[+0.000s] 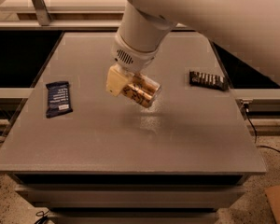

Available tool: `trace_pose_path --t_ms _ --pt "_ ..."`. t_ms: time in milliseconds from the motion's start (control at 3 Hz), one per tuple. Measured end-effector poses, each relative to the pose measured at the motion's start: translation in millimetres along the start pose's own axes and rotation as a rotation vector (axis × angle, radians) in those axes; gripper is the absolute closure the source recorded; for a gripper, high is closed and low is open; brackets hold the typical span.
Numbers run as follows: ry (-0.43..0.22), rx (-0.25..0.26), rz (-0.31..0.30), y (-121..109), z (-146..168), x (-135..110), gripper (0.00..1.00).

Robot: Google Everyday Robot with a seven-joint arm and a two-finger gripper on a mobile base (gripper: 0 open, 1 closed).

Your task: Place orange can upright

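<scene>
The orange can (143,91) is a shiny orange-gold drink can, held tilted on its side a little above the middle of the grey table (130,139). My gripper (128,85) hangs from the big white arm that comes in from the upper right, and it is shut on the can. One cream-coloured finger (115,81) shows on the can's left; the other is hidden behind the can. The can's silver end points down and to the right.
A dark blue snack wrapper (58,98) lies flat at the table's left. A dark wrapper (208,80) lies near the right edge. A pale shelf with a metal post (38,3) stands behind the table. Cables run on the floor at the right.
</scene>
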State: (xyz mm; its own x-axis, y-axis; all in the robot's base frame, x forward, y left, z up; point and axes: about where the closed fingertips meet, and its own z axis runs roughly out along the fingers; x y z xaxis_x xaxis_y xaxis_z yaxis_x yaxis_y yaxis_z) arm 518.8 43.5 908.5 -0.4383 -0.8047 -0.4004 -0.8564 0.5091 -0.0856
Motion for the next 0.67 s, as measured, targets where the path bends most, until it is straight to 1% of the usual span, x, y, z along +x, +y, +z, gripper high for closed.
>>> trace_pose_path --t_ms 333,667 --pt "-0.192 -0.052 -0.055 4.3 -14.9 -14.3 1.00" --pt "-0.384 -0.138 -0.077 8.3 -18.0 -30.9 1.00"
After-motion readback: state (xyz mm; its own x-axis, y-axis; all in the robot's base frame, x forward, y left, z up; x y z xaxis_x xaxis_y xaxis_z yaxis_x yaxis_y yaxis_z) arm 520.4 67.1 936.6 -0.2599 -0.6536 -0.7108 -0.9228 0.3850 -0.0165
